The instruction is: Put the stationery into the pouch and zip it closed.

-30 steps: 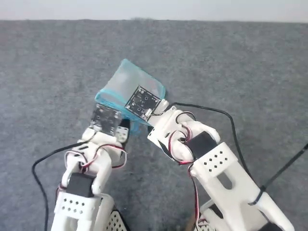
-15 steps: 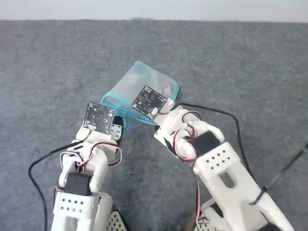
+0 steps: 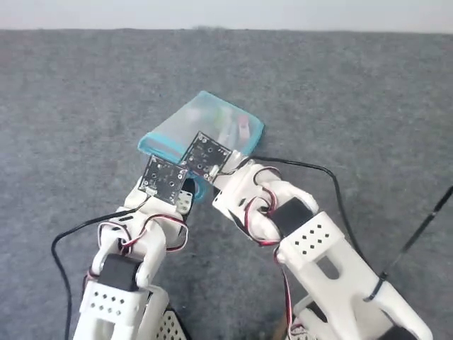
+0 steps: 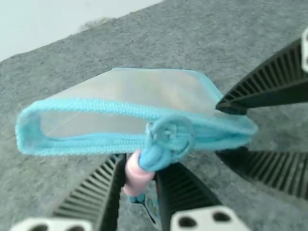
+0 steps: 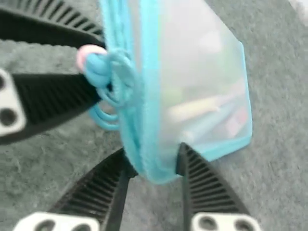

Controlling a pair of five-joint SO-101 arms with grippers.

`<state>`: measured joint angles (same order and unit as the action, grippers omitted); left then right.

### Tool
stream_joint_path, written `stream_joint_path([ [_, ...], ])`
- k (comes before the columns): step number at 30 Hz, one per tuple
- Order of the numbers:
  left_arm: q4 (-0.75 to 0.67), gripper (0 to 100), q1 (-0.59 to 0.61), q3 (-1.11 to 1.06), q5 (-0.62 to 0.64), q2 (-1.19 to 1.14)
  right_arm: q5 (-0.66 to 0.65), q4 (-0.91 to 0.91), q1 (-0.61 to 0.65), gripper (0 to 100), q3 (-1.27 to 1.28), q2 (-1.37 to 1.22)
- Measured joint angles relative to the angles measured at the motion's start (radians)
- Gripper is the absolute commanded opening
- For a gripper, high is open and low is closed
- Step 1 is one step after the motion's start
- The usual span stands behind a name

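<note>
The translucent pouch (image 3: 205, 124) with teal trim is held tilted, its zipper edge up off the grey mat, and pink and green stationery (image 3: 233, 127) shows through its side. In the right wrist view my right gripper (image 5: 154, 161) is opening around the pouch's end (image 5: 151, 168), with the stationery (image 5: 207, 115) inside. The teal zipper (image 4: 110, 108) runs along the pouch's top edge. My left gripper (image 4: 139, 171) is shut on the zipper pull (image 4: 137, 175), a pink bead on a blue loop. In the high view both grippers meet at the pouch's near edge, left gripper (image 3: 188, 193) and right gripper (image 3: 214, 171).
Grey carpet-like mat (image 3: 340, 99) covers the table, with free room all around the pouch. Black cables (image 3: 333, 177) trail from both arms. A pale wall edge (image 3: 226, 14) runs along the back.
Half a second ago the pouch had swung right with the left gripper out to the left. Now the pouch's left end sits further left again and the two grippers are close together.
</note>
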<state>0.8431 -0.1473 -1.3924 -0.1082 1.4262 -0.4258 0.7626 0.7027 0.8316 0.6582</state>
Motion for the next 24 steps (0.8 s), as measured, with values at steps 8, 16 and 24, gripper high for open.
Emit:
stream_joint_path([
  [8, 0.000, 1, 0.000, 0.000, 0.002, 0.000, 0.000, -0.046, 0.003, 0.2, 0.000, 0.000],
  [16, 0.000, 1, 0.023, 0.002, -0.002, 0.000, -0.046, -0.055, -0.002, 0.8, 0.034, 0.002],
  [24, 0.000, 1, 0.095, 0.000, -0.026, -0.002, -0.103, -0.055, -0.092, 0.8, 0.097, 0.015],
])
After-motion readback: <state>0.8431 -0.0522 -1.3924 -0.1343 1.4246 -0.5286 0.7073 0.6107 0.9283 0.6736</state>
